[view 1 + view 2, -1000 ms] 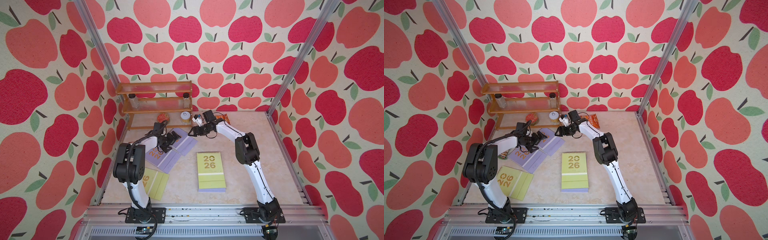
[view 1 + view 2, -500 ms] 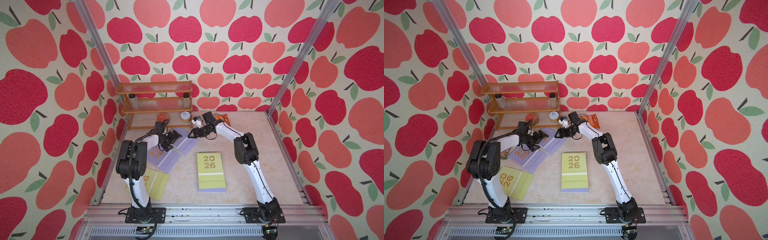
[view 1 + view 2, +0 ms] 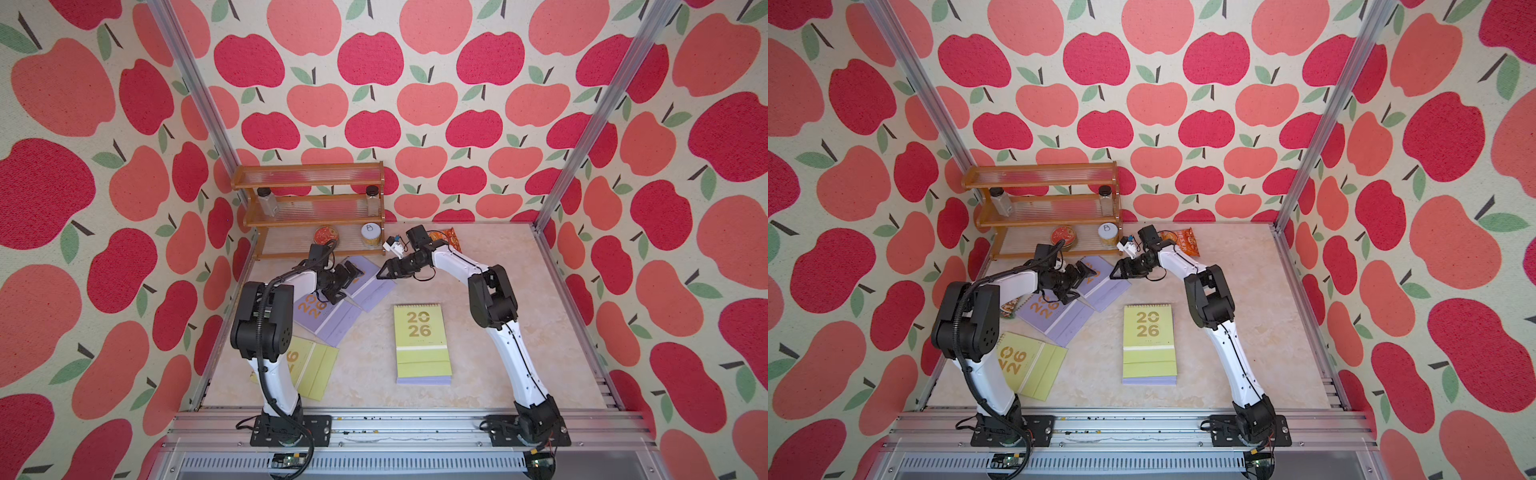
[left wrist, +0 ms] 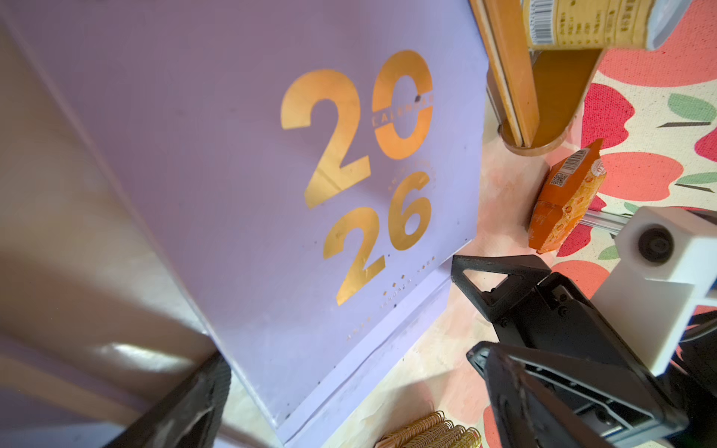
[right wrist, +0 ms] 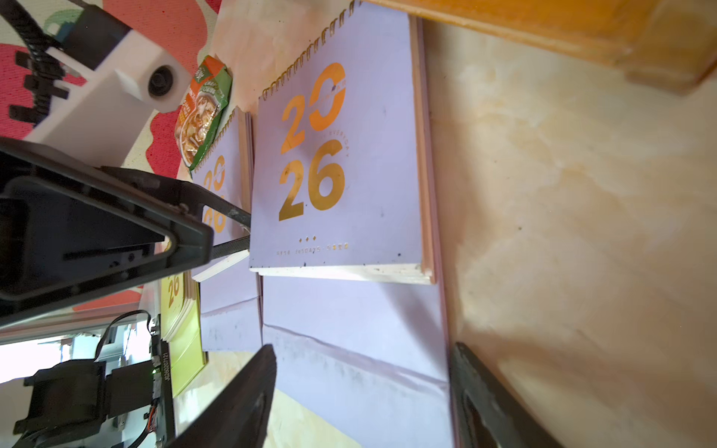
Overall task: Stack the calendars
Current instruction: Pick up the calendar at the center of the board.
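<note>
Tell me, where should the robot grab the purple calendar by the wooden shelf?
Probably the plain flap of the purple calendar, at the end away from its gold spiral. It lies flat and thin, that end points at the right gripper, and the wooden shelf crowds the spiral end. Come in low from the right arm's side.

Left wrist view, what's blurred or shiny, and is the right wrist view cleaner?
Left wrist view: gold numerals on the lavender calendar gleam sharply; a brown smear beside it is unfocused. Right wrist view: that calendar is crisp, one background patch blown out white.
</note>
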Robot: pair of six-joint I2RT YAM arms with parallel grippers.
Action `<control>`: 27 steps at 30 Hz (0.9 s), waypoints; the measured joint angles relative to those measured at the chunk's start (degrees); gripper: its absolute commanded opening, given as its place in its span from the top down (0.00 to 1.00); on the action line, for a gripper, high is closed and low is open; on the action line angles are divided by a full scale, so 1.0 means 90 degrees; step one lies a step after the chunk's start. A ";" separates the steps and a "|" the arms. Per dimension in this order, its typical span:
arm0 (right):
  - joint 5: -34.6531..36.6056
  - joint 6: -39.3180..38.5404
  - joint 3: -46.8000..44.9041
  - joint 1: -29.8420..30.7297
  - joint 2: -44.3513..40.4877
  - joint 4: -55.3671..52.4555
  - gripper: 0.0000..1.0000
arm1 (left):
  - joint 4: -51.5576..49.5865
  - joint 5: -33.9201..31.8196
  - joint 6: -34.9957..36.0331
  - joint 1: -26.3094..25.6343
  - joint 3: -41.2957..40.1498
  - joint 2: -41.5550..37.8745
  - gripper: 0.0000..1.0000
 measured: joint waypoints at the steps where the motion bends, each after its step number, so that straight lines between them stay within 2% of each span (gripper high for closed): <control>1: -0.0073 0.0032 -0.0017 -0.0007 0.0000 -0.0002 0.32 | -0.0002 -0.0029 0.0000 -0.0015 -0.0049 -0.0044 0.00; 5: -0.0233 0.0080 -0.0083 -0.0015 0.0000 -0.0044 0.39 | -0.0056 -0.0121 -0.0002 -0.0058 -0.0204 -0.0223 0.00; 8: -0.0316 0.0112 -0.0085 -0.0012 0.0000 -0.0138 0.48 | -0.0126 -0.0172 -0.0005 -0.0070 -0.0289 -0.0376 0.00; 10: -0.0374 0.0138 -0.0085 -0.0022 0.0000 -0.0194 0.57 | -0.0180 -0.0223 -0.0005 -0.0075 -0.0306 -0.0440 0.00; 14: -0.0469 0.0228 -0.0085 -0.0056 0.0000 -0.0204 0.68 | -0.0199 -0.0304 -0.0019 -0.0092 -0.0328 -0.0481 0.00; 27: -0.1093 0.0532 -0.0199 -0.0070 0.0034 -0.0102 0.82 | -0.0068 -0.0279 -0.0177 -0.0211 -0.0517 -0.0534 0.01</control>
